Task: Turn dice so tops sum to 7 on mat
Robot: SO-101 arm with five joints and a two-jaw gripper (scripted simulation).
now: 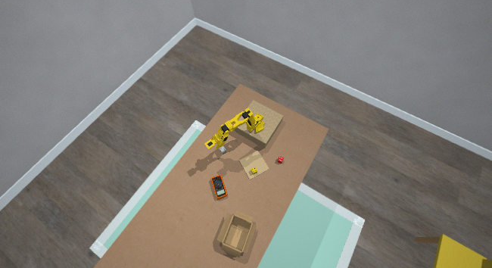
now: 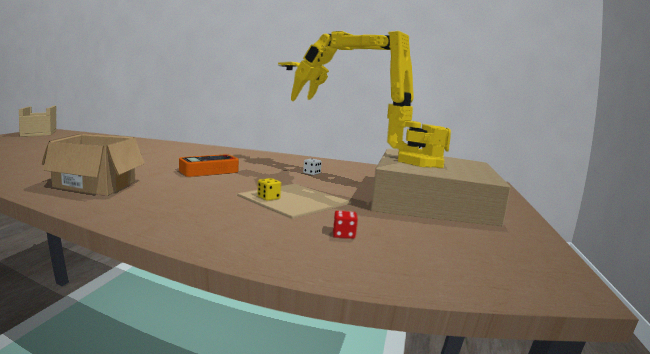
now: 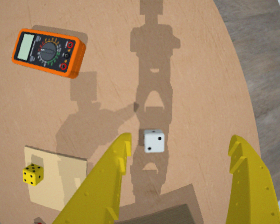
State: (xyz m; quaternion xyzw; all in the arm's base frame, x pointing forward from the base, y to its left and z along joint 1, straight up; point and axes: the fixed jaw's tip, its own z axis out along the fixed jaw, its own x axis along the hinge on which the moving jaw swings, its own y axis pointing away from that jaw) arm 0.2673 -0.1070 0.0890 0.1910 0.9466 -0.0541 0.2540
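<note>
Gripper fingers stand apart with nothing between them, raised above the brown table, which stands in a grey-walled room with a plank floor. On the mat sits the yellow die; off it, the white die and red die lie on opposite sides, toward the table's long edges. Bare tabletop separates the mat from both dice and the multimeter, while the arm's block stands near it.

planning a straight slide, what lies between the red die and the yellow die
Part of the mat, then bare tabletop; the top view shows it.
</note>
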